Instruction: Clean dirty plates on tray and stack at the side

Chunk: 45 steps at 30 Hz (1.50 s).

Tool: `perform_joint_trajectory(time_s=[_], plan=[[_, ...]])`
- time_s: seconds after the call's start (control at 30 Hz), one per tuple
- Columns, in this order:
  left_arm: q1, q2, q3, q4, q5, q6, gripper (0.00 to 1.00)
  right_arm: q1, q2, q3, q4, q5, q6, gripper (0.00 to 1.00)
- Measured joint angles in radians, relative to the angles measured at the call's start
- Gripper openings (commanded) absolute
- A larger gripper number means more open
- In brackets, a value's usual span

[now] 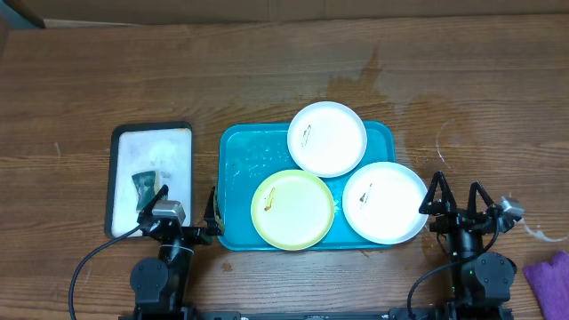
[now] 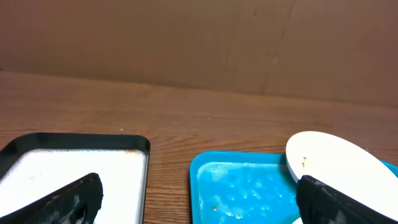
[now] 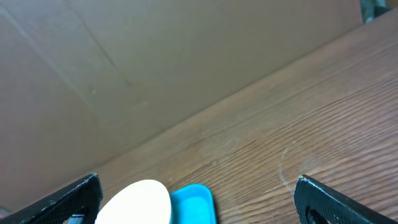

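Note:
The teal tray (image 1: 238, 174) lies mid-table with three plates on it. A white plate (image 1: 326, 138) sits at its back, a yellow-green plate (image 1: 292, 210) at its front, and a second white plate (image 1: 385, 202) overhangs its right rim. Each bears small smears. My left gripper (image 1: 178, 222) is open and empty at the table's front, left of the tray; its wrist view shows the tray (image 2: 239, 190) and a white plate (image 2: 339, 162). My right gripper (image 1: 460, 209) is open and empty, just right of the right white plate; the back white plate shows in its wrist view (image 3: 140, 202).
A smaller white tray with a black rim (image 1: 151, 142) stands left of the teal tray and holds a dark green sponge (image 1: 144, 185). A purple cloth (image 1: 551, 280) lies at the front right corner. A wet patch (image 1: 400, 98) marks the wood behind the tray.

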State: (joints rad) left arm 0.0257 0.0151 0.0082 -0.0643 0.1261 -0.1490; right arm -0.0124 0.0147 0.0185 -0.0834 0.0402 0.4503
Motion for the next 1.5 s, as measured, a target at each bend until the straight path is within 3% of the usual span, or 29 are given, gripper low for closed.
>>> perform_joint_trajectory(time_s=[0.23,0.37,0.5,0.67,0.77,0.87,1.0,1.03,1.07,1.2,1.37,1.5], plan=[[0.000,0.000,0.000,0.000,0.000,0.000,1.00,0.000,0.001,0.012,-0.065,-0.069,0.012,1.00],[0.000,0.000,0.000,0.000,0.000,0.000,1.00,0.000,0.053,0.158,-0.170,-0.100,0.014,1.00],[0.000,0.000,0.000,0.000,0.000,0.000,1.00,0.000,0.187,0.452,-0.289,-0.126,-0.031,1.00],[0.000,0.000,0.000,0.001,0.000,0.000,1.00,0.000,0.509,0.922,-0.687,-0.157,-0.126,1.00],[0.000,0.000,0.000,-0.001,0.000,0.000,1.00,0.000,0.784,1.244,-1.019,-0.172,-0.158,1.00],[0.000,0.000,0.000,0.000,0.000,0.000,1.00,0.000,1.025,1.500,-1.220,-0.210,-0.172,1.00],[0.000,0.000,0.000,0.000,0.000,0.000,1.00,0.000,1.272,1.743,-1.378,-0.324,-0.179,0.66],[0.000,0.000,0.000,0.000,0.000,0.000,1.00,0.000,1.307,1.766,-1.395,-0.359,-0.180,0.54],[0.000,0.000,0.000,0.000,0.000,0.000,1.00,0.000,1.340,1.781,-1.411,-0.398,-0.181,0.48],[0.000,0.000,0.000,0.000,0.000,0.000,1.00,0.014,1.425,1.780,-1.477,-0.486,-0.178,0.36],[0.000,0.000,0.000,0.000,0.000,0.000,1.00,0.129,1.457,1.696,-1.487,-0.512,-0.156,0.35],[0.000,0.000,0.000,0.000,0.000,0.000,1.00,0.279,1.457,1.595,-1.471,-0.423,-0.071,0.35]])
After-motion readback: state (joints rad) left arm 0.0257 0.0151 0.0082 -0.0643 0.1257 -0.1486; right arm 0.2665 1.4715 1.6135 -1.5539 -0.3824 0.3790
